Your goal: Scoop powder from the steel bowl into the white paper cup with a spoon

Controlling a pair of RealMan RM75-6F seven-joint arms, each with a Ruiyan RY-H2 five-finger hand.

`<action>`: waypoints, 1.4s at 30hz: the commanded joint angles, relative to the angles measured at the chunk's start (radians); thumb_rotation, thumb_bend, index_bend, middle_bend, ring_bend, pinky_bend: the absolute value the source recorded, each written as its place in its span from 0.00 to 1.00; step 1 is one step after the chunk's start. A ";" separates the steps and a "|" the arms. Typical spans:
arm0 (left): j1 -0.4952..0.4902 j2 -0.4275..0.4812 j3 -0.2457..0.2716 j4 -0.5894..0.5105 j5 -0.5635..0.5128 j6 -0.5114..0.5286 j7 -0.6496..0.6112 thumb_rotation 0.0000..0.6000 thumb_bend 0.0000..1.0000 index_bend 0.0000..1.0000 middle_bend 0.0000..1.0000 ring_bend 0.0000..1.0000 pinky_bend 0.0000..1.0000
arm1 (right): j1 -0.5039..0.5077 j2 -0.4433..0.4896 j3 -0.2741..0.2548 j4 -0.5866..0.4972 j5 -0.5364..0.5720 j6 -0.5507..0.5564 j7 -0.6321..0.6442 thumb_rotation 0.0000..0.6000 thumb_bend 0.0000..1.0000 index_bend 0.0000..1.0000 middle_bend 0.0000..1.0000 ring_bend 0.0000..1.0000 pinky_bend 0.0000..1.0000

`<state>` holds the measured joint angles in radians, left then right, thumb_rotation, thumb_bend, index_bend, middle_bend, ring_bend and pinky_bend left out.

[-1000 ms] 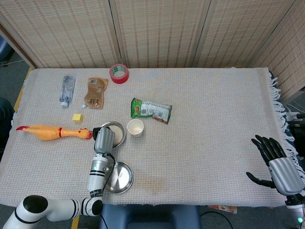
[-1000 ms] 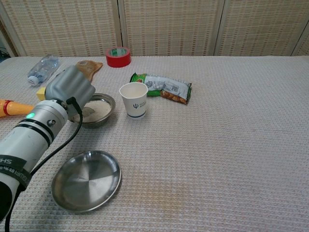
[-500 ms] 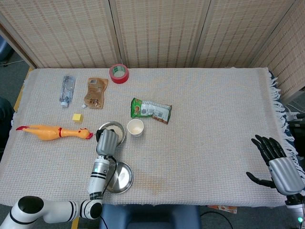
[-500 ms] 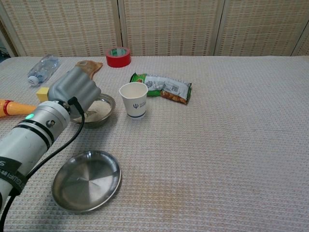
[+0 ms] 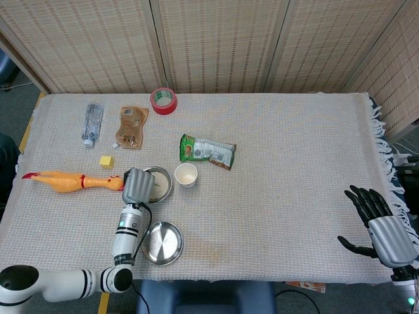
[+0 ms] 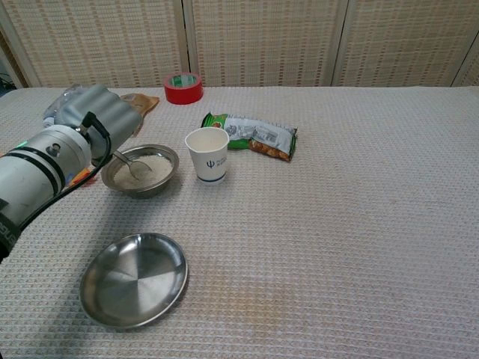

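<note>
— How was the table [image 5: 294,170] laid out?
— The bowl [image 6: 142,170] was set left of the cup [image 6: 207,154], just beside it, with the spoon [image 6: 135,165] resting in the powder [image 6: 153,167]. The left hand [image 6: 101,116] was placed at the bowl's left rim, over the spoon's handle. A plate [image 6: 135,279] lay in front of the bowl.
— And behind?
— A packet [image 6: 251,134] was found behind and right of the cup, and tape [image 6: 183,87] at the far edge. A pouch [image 5: 132,126], a bottle [image 5: 92,123], a cube [image 5: 106,161] and a toy chicken [image 5: 72,180] were spread on the left. The right hand [image 5: 383,226] was kept off the table's right edge.
</note>
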<state>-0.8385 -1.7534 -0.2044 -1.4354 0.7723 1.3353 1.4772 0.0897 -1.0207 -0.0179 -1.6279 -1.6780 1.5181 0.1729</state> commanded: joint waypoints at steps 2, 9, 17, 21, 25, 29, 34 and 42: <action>0.005 0.058 -0.038 -0.061 -0.058 -0.049 -0.060 1.00 0.39 0.58 1.00 1.00 1.00 | 0.001 -0.002 0.000 -0.001 0.002 -0.005 -0.005 0.87 0.12 0.00 0.00 0.00 0.00; 0.000 0.156 -0.080 -0.140 -0.150 -0.132 -0.161 1.00 0.39 0.59 1.00 1.00 1.00 | 0.003 -0.004 -0.001 -0.005 0.003 -0.011 -0.016 0.87 0.12 0.00 0.00 0.00 0.00; -0.015 0.222 -0.093 -0.144 -0.233 -0.208 -0.267 1.00 0.39 0.60 1.00 1.00 1.00 | 0.004 -0.006 -0.001 -0.007 0.005 -0.015 -0.021 0.87 0.12 0.00 0.00 0.00 0.00; -0.030 0.263 -0.111 -0.159 -0.302 -0.255 -0.318 1.00 0.39 0.60 1.00 1.00 1.00 | 0.004 -0.006 -0.001 -0.007 0.006 -0.017 -0.022 0.87 0.12 0.00 0.00 0.00 0.00; -0.048 0.305 -0.123 -0.179 -0.358 -0.291 -0.360 1.00 0.39 0.60 1.00 1.00 1.00 | 0.005 -0.005 -0.001 -0.007 0.008 -0.019 -0.022 0.87 0.12 0.00 0.00 0.00 0.00; -0.066 0.349 -0.132 -0.203 -0.411 -0.329 -0.405 1.00 0.39 0.60 1.00 1.00 1.00 | 0.005 -0.006 -0.001 -0.006 0.010 -0.020 -0.022 0.87 0.12 0.00 0.00 0.00 0.00; -0.101 0.398 -0.136 -0.238 -0.478 -0.370 -0.449 1.00 0.39 0.60 1.00 1.00 1.00 | 0.008 -0.007 -0.001 -0.007 0.013 -0.029 -0.027 0.87 0.12 0.00 0.00 0.00 0.00; -0.192 0.415 -0.125 -0.245 -0.574 -0.383 -0.473 1.00 0.39 0.60 1.00 1.00 1.00 | 0.008 -0.008 0.001 -0.008 0.018 -0.030 -0.031 0.87 0.11 0.00 0.00 0.00 0.00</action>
<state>-1.0110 -1.3399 -0.3314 -1.6799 0.2191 0.9557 1.0116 0.0981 -1.0288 -0.0174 -1.6357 -1.6603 1.4884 0.1422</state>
